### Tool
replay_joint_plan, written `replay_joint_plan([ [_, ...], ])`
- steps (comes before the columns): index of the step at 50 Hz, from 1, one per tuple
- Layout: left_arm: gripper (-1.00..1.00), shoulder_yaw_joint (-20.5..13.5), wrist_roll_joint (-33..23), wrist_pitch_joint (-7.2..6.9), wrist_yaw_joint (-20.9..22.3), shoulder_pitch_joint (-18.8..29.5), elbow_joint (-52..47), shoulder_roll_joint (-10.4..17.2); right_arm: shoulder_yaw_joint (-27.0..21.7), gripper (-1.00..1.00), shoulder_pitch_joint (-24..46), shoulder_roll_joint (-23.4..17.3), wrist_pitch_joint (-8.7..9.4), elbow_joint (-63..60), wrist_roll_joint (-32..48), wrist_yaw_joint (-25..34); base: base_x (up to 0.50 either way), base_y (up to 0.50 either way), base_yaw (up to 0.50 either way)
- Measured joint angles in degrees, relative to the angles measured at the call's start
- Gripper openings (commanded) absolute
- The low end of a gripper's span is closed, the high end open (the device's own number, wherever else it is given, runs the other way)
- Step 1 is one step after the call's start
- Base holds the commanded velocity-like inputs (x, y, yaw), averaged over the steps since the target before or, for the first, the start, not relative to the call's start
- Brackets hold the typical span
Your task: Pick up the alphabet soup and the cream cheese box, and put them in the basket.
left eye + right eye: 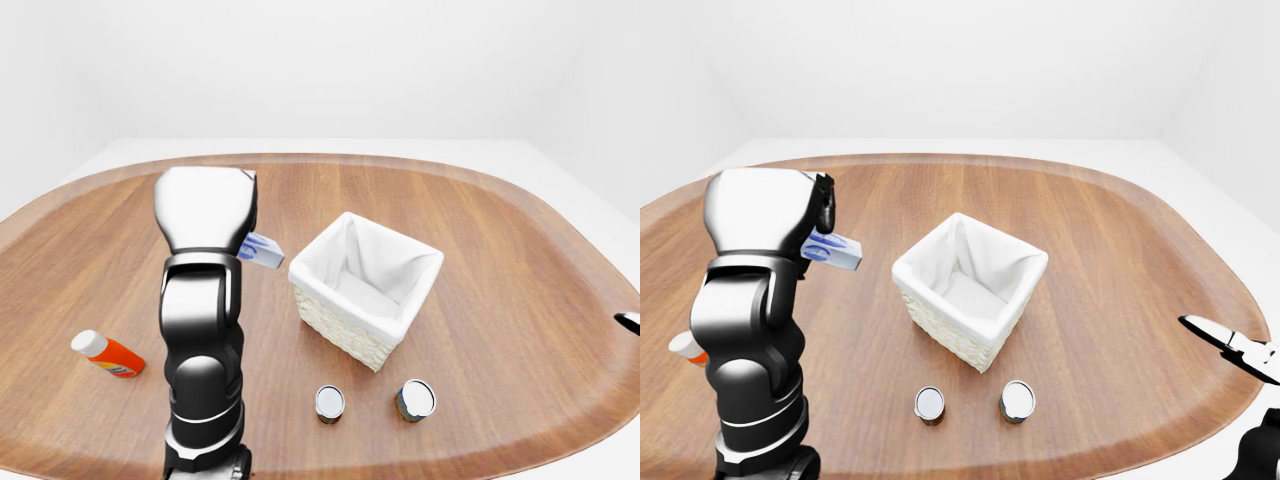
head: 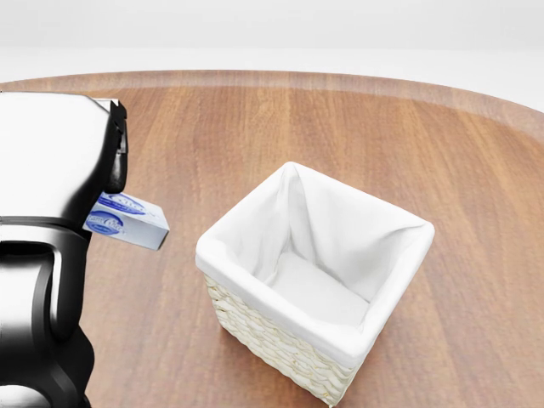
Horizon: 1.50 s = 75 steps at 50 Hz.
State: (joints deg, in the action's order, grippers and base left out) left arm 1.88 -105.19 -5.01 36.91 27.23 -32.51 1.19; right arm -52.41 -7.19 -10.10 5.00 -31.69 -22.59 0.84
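Your left hand [image 2: 106,170] is up off the table [image 2: 255,127], gripping the cream cheese box [image 2: 127,220]. In the head view the box pokes out to the right from under the hand's dark fingers [image 2: 117,157], tilted slightly down toward the right. The fingers are curled over its near end; most of the box's printed face shows clear of them. The rest of the grip is hidden behind the silver hand shell, so you can't see how the thumb sits.

The box is in the air, left of the basket [image 2: 255,331] and apart from it, not over the rim. The basket's white liner looks empty from here.

In the right-eye view two cans sit side by side on the table below the basket: one [image 1: 930,403] on the left, one [image 1: 1017,400] on the right. Labels don't show, so I can't tell which is the alphabet soup.

Your right hand [image 1: 1230,345] shows at the right edge of the right-eye view; can't tell how far the fingers are spread.

An orange bottle [image 1: 110,354] lies on the table at far left.
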Motion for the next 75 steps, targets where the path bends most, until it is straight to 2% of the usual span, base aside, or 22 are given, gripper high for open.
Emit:
replay_joint_plan([
  [7,-1.00,3.0,-3.6,0.00,0.5,1.1,0.6,-2.7,-0.2,1.00,-0.1,0.1,0.00,-0.3,-0.1,0.1,0.00,0.00,0.00],
  [18,-1.00,10.7,-6.4,0.00,-0.1,4.8,6.6,-4.9,-0.3,1.00,-0.2,0.2,0.00,-0.5,-0.3,0.2,0.00,0.00,0.00],
  [30,-1.00,14.4,-7.3,0.00,-1.6,9.7,15.4,-7.3,-0.3,1.00,-0.2,0.2,0.00,-0.4,-0.4,0.3,0.00,0.00,0.00],
  [36,-1.00,14.9,-7.4,0.00,-3.0,11.9,20.6,-8.5,-0.3,1.00,-0.2,0.2,0.00,-0.3,-0.5,0.3,0.00,0.00,0.00],
  [52,-1.00,12.4,-7.2,0.00,-9.1,16.7,36.1,-11.5,-0.3,1.00,-0.1,0.1,0.00,-0.3,-0.8,0.2,0.00,0.00,0.00],
  [75,-1.00,16.4,-7.0,0.00,-17.9,17.6,53.3,-13.6,-0.6,1.00,-0.3,0.2,0.00,-0.6,-1.2,0.3,0.00,0.00,0.00],
])
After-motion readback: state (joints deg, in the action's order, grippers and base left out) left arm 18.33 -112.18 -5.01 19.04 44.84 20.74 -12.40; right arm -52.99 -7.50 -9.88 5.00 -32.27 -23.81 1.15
